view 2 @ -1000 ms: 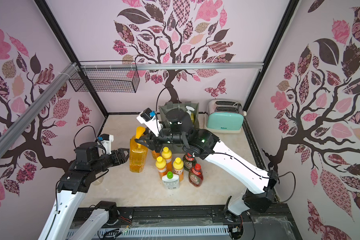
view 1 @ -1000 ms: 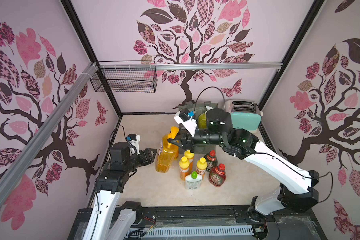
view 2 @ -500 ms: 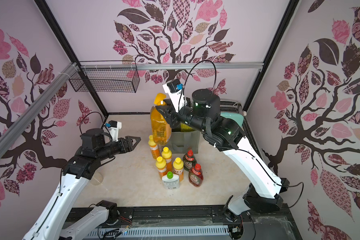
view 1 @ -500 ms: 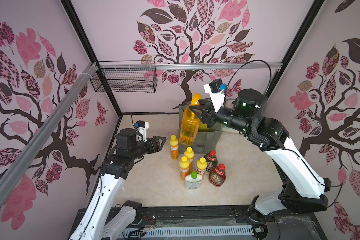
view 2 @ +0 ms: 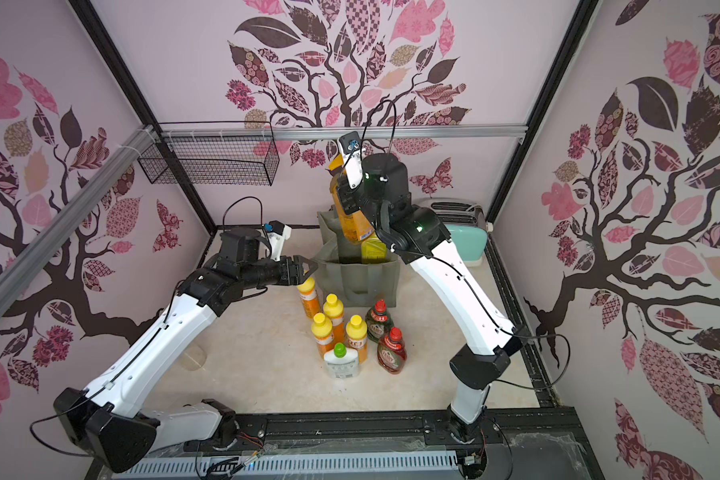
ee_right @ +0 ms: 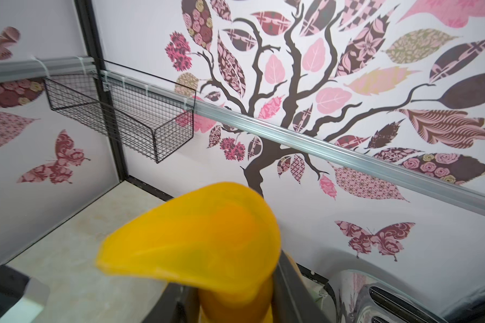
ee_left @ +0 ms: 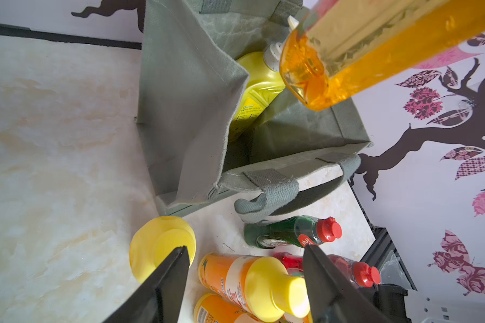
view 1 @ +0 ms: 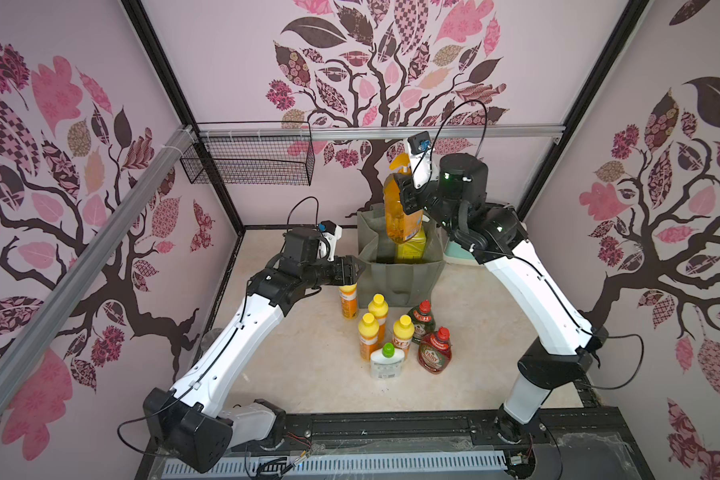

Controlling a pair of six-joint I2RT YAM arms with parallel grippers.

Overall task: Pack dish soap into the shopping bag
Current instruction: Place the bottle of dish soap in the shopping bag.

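My right gripper [view 1: 408,193] is shut on the neck of the orange pump bottle [view 1: 400,216], which hangs upright over the open mouth of the shopping bag [view 1: 395,278]. The pump head [ee_right: 202,235] fills the right wrist view between the right gripper [ee_right: 234,293] jaws. A big yellow bottle [view 1: 414,249] leans inside the bag. My left gripper [view 1: 352,270] is open just above a small orange yellow-capped bottle [view 1: 348,303] at the bag's front left corner. In the left wrist view its jaws [ee_left: 245,249] frame that cap [ee_left: 163,246] and another small bottle [ee_left: 263,282].
In front of the bag stand three more small orange bottles [view 1: 368,336], a white green-capped bottle [view 1: 386,363], a green Fairy [view 1: 420,320] and a red Fairy [view 1: 435,351]. A mint toaster [view 2: 464,241] sits to the right of the bag. A black wire basket [view 1: 248,160] hangs on the back rail.
The right gripper lifted the orange pump bottle from the table and carried it back over the bag. The left arm reached forward to the small orange bottle by the bag, jaws slightly wider.
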